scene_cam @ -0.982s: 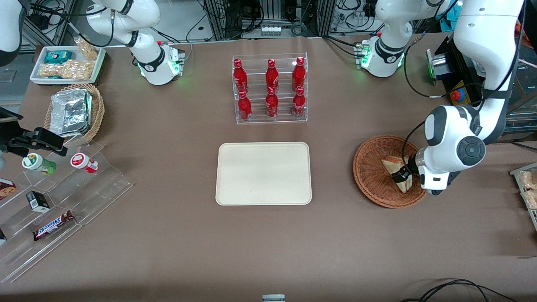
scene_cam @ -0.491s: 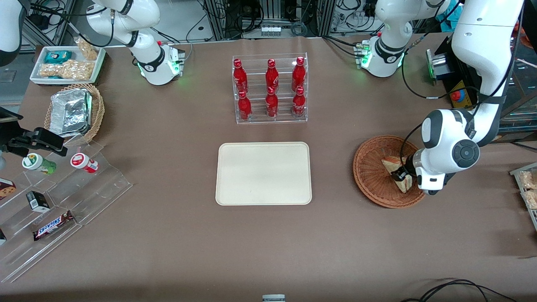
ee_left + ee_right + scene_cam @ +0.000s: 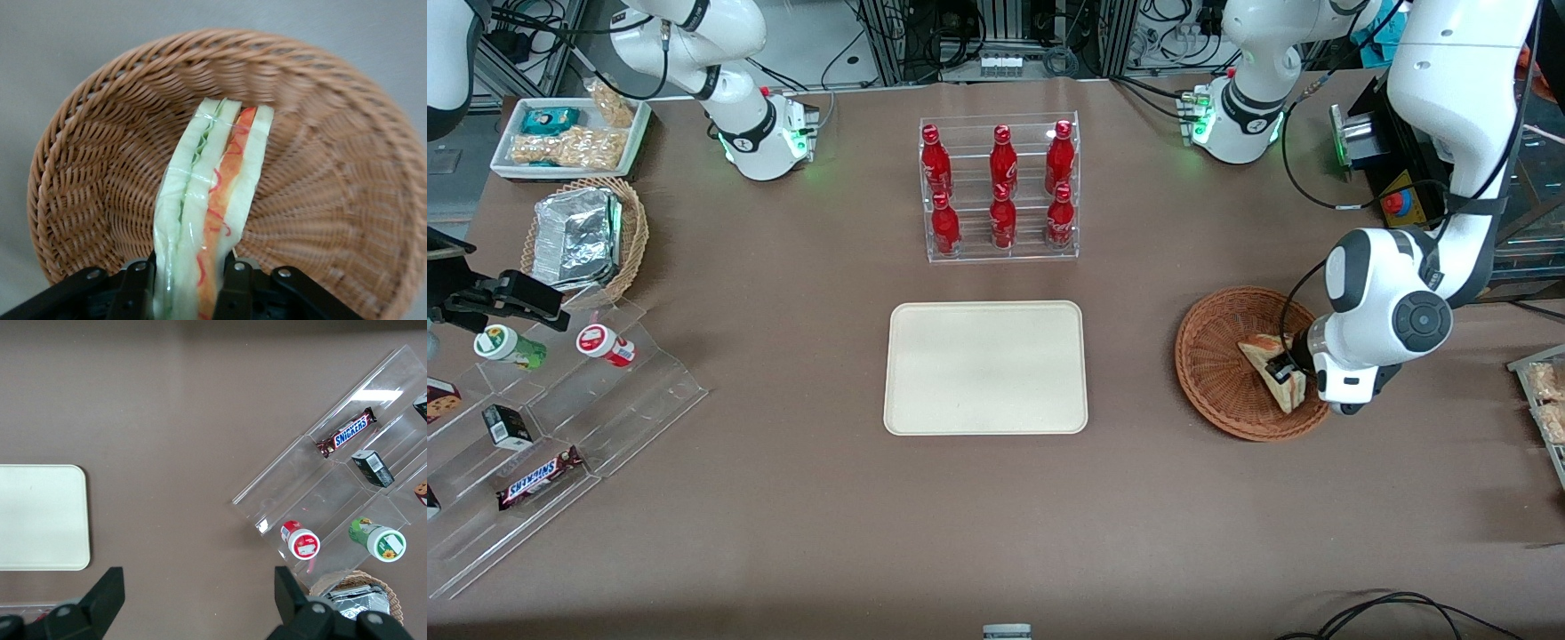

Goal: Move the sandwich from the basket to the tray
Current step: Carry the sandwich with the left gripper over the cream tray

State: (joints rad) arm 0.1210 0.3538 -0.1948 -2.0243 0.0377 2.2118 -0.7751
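Since the earlier frames the sandwich [image 3: 1273, 369] has tipped and shifted slightly within the basket [image 3: 1214, 369], its lower tip swinging toward the front camera as the working arm's wrist moved with it; the tray [image 3: 985, 367] and all else are unchanged. The tabletop [image 3: 996, 516] carries the cream tray, bare, so nothing has been delivered; the reddish-brown basket, toward the working arm's end, with the sandwich as its only content; a clear rack [image 3: 1001, 187] holding six red bottles; and, toward the parked arm's end, a tiered clear stand [image 3: 560, 427] with small snacks, a tan basket [image 3: 587, 236] with foil packs and a white tray [image 3: 569, 135] of packets. The pincer [image 3: 190, 277] is clamped on the sandwich: in the left wrist view its two fingers [image 3: 137, 287] press the wedge's opposite bread faces near one end, the wrapped red-orange and green layers running away from it over the weave. Judged progress: grasp made, the sandwich still resting on the basket floor; lifting out, carrying to the tray and releasing remain
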